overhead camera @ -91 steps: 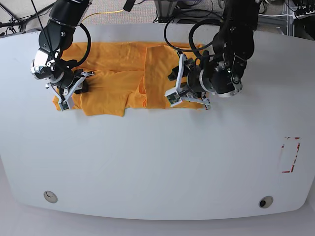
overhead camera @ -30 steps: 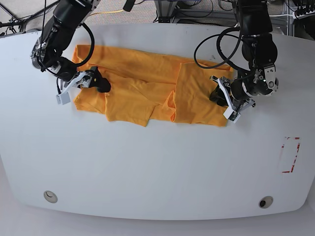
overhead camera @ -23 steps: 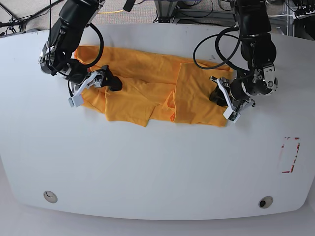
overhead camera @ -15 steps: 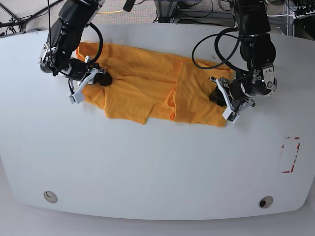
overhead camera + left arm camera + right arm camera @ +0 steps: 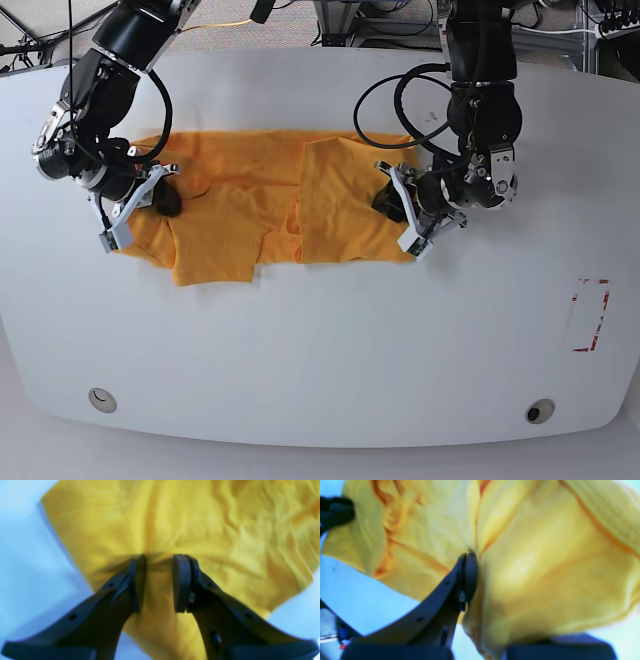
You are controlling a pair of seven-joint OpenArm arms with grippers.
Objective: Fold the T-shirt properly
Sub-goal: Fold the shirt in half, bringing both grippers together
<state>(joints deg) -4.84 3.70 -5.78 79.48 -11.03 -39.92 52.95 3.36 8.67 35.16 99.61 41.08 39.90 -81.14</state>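
Both claws are pinching the soft, limp T-shirt (image 5: 260, 205) on the bench (image 5: 320, 340): right claw (image 5: 150, 205) clamping its 9 o'clock edge, left claw (image 5: 157, 582) gripping a bunched ridge at 3 o'clock.

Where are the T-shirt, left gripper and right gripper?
T-shirt (image 5: 225, 190): base view, middle of the cloth.
Left gripper (image 5: 157, 582): left wrist view, between the fingertips.
Right gripper (image 5: 470, 562): right wrist view, at the closed tips.

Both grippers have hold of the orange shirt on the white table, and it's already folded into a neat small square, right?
Not folded square: the base view shows the T-shirt still spread wide across the table, sleeves out. The right gripper and left gripper do each pinch its fabric.
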